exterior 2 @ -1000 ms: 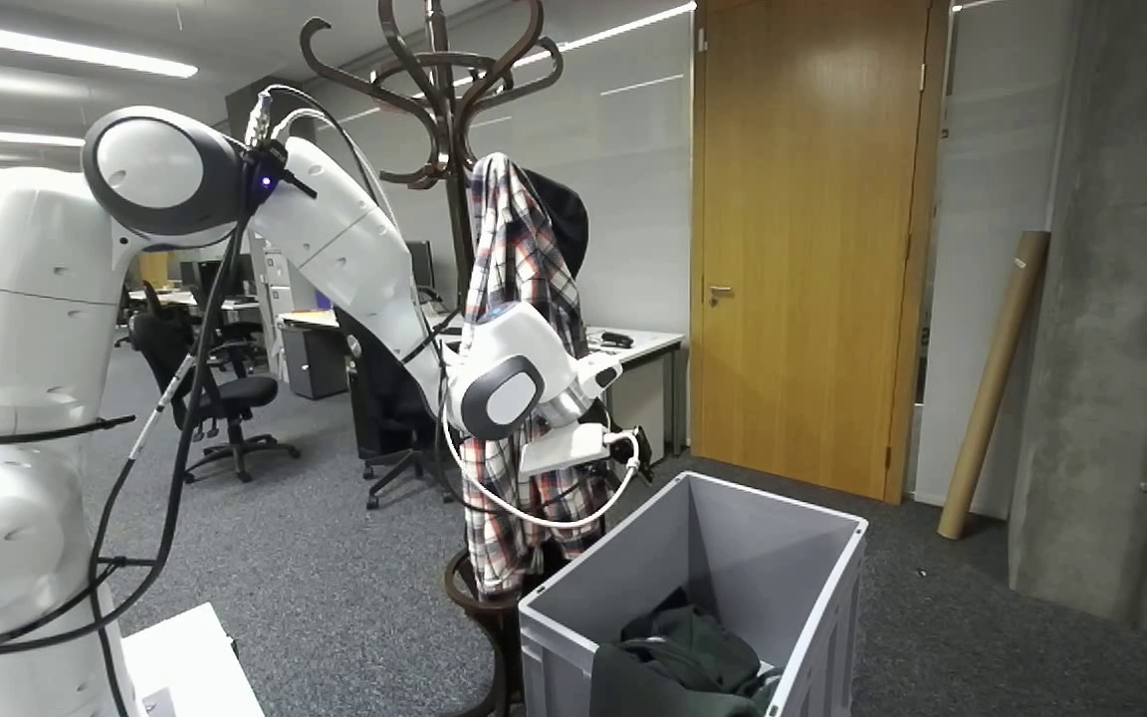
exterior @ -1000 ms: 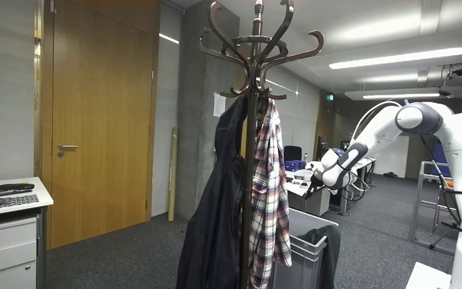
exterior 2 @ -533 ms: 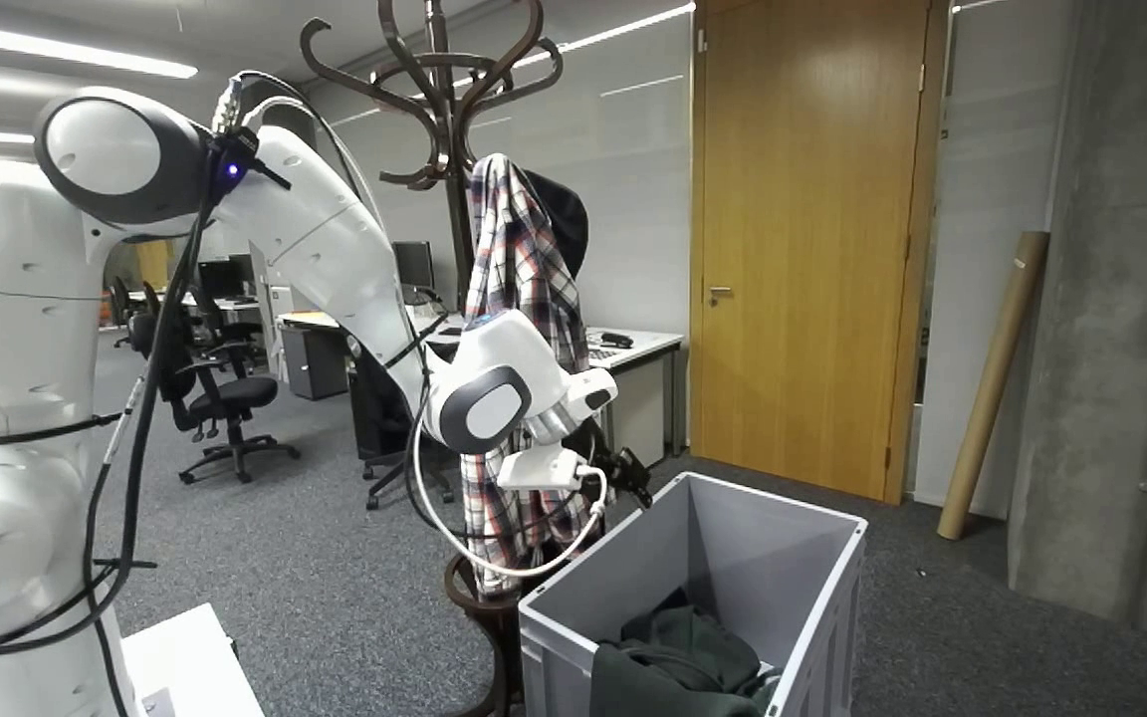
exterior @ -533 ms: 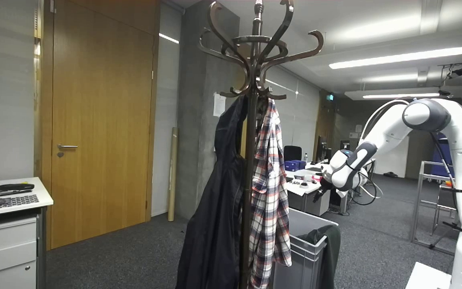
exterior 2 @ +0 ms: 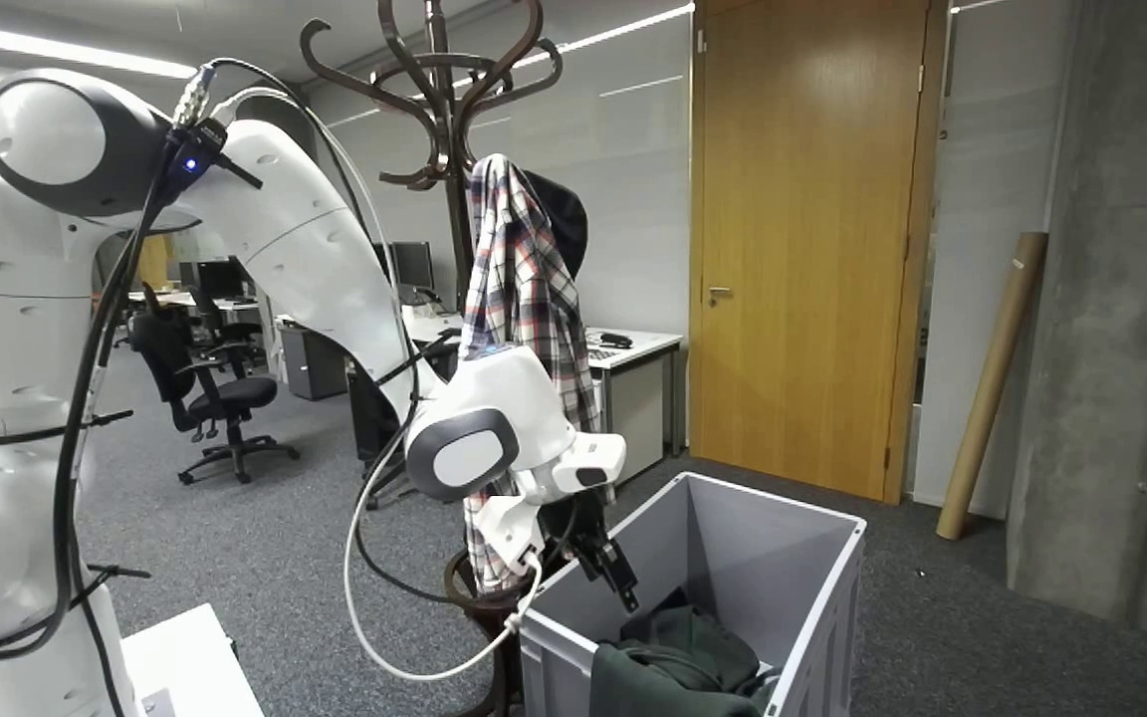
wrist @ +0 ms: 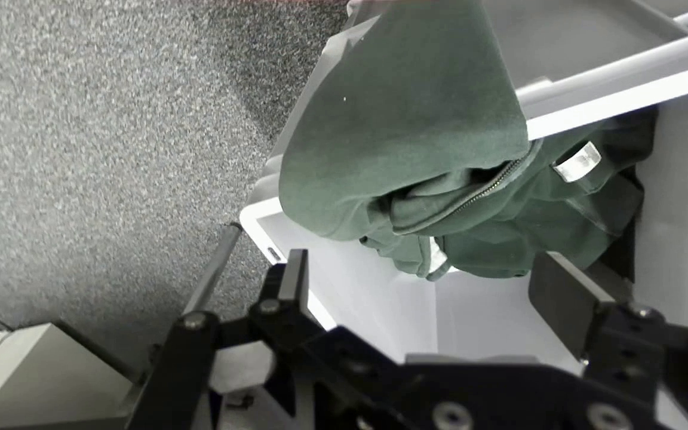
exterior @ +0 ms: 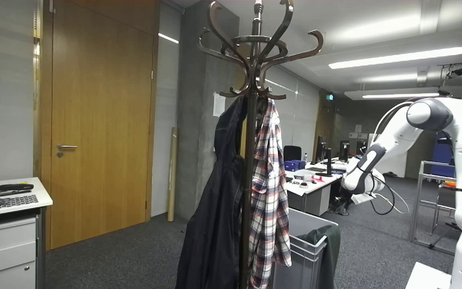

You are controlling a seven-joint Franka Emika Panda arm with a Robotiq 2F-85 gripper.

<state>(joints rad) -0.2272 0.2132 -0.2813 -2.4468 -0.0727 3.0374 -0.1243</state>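
Grey carpet (wrist: 111, 149) | crumpled green garment (wrist: 415, 143) with zip (wrist: 490, 188), over crate rim (wrist: 624, 101) | jaws spread

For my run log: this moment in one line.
gripper: open, empty, above grey bin; green garment: partly inside bin, partly hanging outside; plaid shirt: on coat stand

Bright lamps (exterior: 397, 58) light me from overhead, burnt to plain white in both exterior views, their glare streaking the wall (exterior 2: 633, 149). The jacket (exterior: 215, 216) sinks nearly to black, its folds barely readable. In my wrist view the carpet (wrist: 99, 137) looks pale and grainy, darkened by shadow beside the bin (wrist: 627, 100), whose rim is washed out. The cloth (wrist: 427, 119) shows crisp detail; my gripper (wrist: 429, 280) is mostly dark, with a pale sheen on its edges.
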